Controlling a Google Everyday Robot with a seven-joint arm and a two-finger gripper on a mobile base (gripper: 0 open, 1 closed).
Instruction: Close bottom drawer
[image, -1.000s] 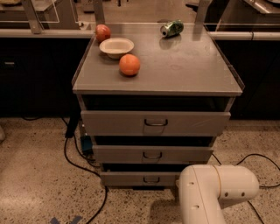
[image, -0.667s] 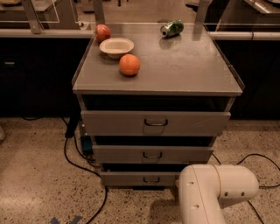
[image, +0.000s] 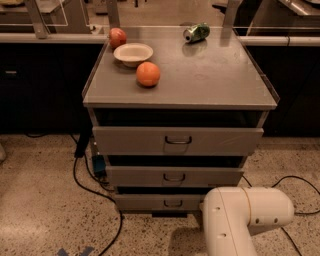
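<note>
I see only white arm link (image: 245, 220), low right in camera view. Gripper itself hidden behind it, so I can't tell its grip. Bottom drawer (image: 150, 202) just left of arm link, right end hidden behind it, dark gap above front. Middle drawer (image: 175, 176), top drawer (image: 177, 141) higher. On cabinet top (image: 210, 75): orange (image: 148, 74), bowl (image: 133, 53), apple (image: 117, 37), can (image: 196, 33).

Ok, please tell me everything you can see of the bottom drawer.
The bottom drawer is the lowest of three in the grey cabinet, just above the floor. Its flat front looks like grey metal, with a small dark loop handle at its middle. A dark gap above suggests it stands slightly open. A white arm link hides its right end. The gripper is not in view.
</note>
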